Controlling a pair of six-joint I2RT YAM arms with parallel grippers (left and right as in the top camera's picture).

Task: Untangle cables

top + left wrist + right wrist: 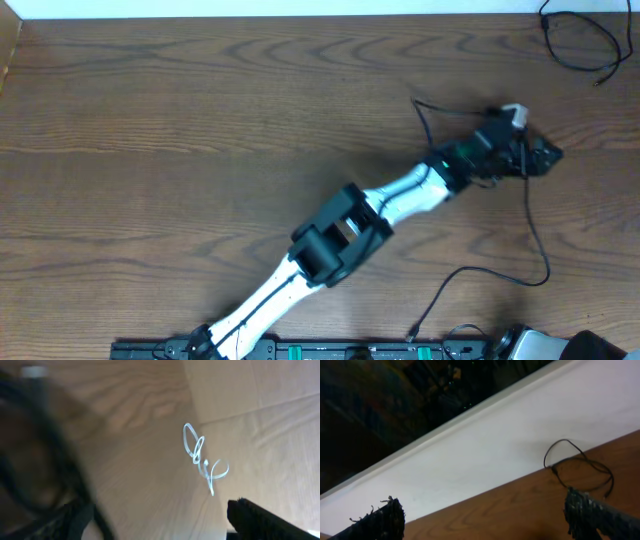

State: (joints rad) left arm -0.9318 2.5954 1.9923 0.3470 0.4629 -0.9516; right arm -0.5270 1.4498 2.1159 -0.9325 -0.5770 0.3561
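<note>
The left arm (400, 195) has white links, bulky black joints and a green-lit wrist.

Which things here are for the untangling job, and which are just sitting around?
For the job:
white cable
long black cable
looped black cable near the wall
left hand, open by the cables

Just there:
wooden table
white wall
right hand, open and empty

Wood-grain table (150, 120); white band (520, 445) along far edge, darkness beyond.
</note>
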